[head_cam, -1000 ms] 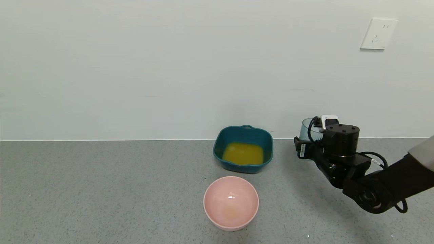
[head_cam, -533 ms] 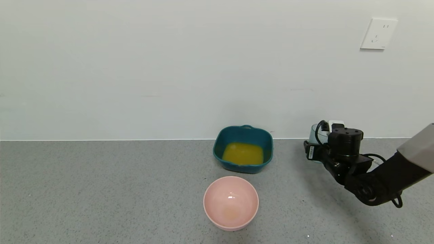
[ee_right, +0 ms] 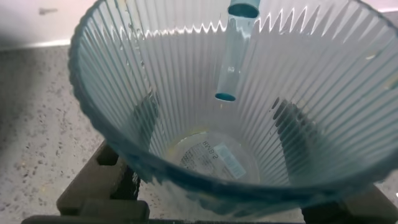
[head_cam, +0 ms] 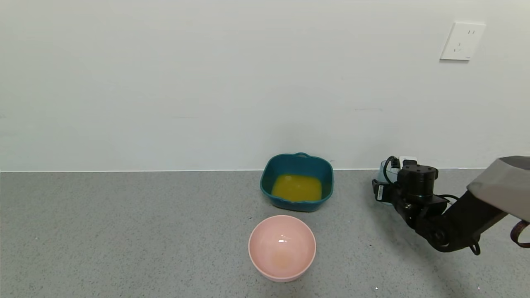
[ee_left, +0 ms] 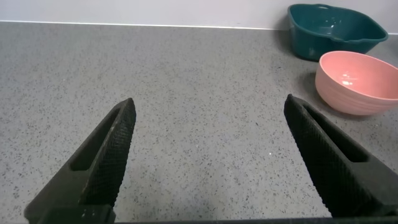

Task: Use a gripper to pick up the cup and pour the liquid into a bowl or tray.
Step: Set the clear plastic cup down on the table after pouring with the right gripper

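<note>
Over on the right of the bench [head_cam: 124, 231], the right pincer [head_cam: 383, 182] has the cup [head_cam: 383, 171] clamped between its jaws, low by the back wall and well apart from both bowls. The wrist camera looks straight down into that cup [ee_right: 236, 118]: ribbed translucent walls, upright, only a faint film of residue on the bottom, a dark finger [ee_right: 102, 180] pressed against the outside. Whether the cup's base is touching the bench cannot be told from here.

The liquid [head_cam: 297, 187] lies orange-yellow in the bottom of the teal bowl [head_cam: 327, 176], which stands near the wall with its tab handle toward it. Just in front of it sits the pink bowl [head_cam: 282, 247], with a pale stain at its bottom.

The left pincer [ee_left: 208, 162] hangs low over bare bench well off to the left, jaws spread wide with nothing between them; its camera catches the pink bowl [ee_left: 357, 84] and the teal bowl [ee_left: 336, 31] in the distance. A white wall socket [head_cam: 462, 41] is fixed high on the wall at right.
</note>
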Robot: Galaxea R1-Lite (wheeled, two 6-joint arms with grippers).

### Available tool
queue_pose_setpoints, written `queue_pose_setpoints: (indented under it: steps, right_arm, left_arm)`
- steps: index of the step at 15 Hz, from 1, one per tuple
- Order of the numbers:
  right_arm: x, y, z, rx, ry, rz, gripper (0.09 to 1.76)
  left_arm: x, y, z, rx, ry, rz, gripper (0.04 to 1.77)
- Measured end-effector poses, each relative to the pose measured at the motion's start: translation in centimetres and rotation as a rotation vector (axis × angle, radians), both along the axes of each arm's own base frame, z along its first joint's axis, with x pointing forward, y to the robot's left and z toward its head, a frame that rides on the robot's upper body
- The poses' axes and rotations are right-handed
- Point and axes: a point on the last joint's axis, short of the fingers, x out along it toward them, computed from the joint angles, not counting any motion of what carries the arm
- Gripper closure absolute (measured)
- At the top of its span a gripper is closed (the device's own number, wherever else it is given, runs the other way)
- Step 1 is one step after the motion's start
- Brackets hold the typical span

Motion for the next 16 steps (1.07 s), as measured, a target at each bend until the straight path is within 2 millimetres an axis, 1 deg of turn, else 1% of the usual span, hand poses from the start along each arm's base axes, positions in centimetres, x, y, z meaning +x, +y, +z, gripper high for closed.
queue_pose_setpoints:
  steps: [5,12,16]
  right_arm:
    - [0.4,0.2,-1.5,0.000,0.018,0.002,0.48]
    - [0.6,0.3,-2.3,0.004,-0.019,0.004,0.48]
    - [0.6,0.4,-2.9,0.000,-0.010,0.004,0.48]
  left_arm:
    - [0.0,0.0,0.0,0.000,0.000,0.000,0.09]
    - [0.0,0.0,0.0,0.000,0.000,0.000,0.09]
    - [0.0,0.0,0.0,0.000,0.000,0.000,0.09]
